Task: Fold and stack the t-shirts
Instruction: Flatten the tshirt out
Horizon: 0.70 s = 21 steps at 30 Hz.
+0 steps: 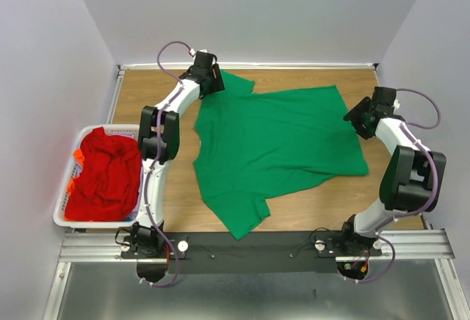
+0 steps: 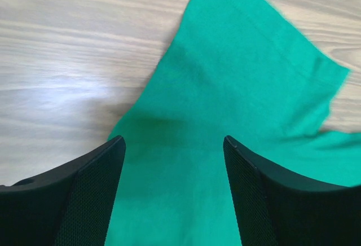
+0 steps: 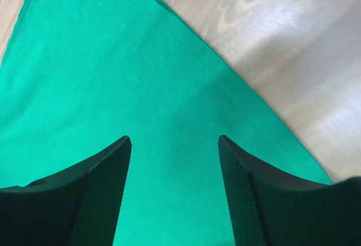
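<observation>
A bright green t-shirt [image 1: 272,144] lies spread flat on the wooden table. My left gripper [image 1: 207,78] hovers open over its far left sleeve [image 2: 242,71], jaws wide apart with green cloth below them. My right gripper [image 1: 361,117] hovers open over the shirt's right edge [image 3: 141,88], with nothing between its fingers. Red t-shirts [image 1: 106,173] with a bit of orange lie crumpled in the white basket [image 1: 60,217] at the left.
The white slatted basket stands at the table's left edge beside the left arm. Bare wood [image 1: 323,202] shows in front of the shirt and along the back [image 1: 308,78]. Grey walls close in on the left, back and right.
</observation>
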Motion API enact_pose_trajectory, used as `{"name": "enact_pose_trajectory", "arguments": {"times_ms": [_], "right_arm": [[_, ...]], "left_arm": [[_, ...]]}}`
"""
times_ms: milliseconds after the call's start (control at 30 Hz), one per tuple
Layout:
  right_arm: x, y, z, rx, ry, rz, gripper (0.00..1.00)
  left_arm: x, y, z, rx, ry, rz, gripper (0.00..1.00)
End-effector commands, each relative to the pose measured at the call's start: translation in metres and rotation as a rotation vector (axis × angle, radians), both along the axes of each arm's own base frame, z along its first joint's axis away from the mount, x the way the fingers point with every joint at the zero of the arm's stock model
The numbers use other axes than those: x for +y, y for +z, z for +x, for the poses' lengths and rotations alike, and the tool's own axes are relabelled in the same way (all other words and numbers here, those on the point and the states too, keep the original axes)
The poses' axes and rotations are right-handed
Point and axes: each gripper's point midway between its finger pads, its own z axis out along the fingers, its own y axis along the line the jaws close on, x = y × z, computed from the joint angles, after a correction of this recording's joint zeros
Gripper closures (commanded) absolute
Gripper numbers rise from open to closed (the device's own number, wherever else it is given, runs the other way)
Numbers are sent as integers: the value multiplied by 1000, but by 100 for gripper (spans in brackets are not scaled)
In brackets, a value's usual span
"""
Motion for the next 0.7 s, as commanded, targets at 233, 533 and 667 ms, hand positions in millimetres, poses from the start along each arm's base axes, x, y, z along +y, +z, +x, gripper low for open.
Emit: {"name": "enact_pose_trajectory", "arguments": {"times_ms": [233, 533, 667], "right_arm": [[7, -3, -113, 200, -71, -12, 27], [1, -32, -160, 294, -193, 37, 26], [1, -41, -163, 306, -226, 58, 26]], "left_arm": [[10, 74, -125, -75, -101, 212, 21], [-3, 45, -210, -80, -275, 244, 20], [-1, 27, -224, -67, -311, 252, 20]]}}
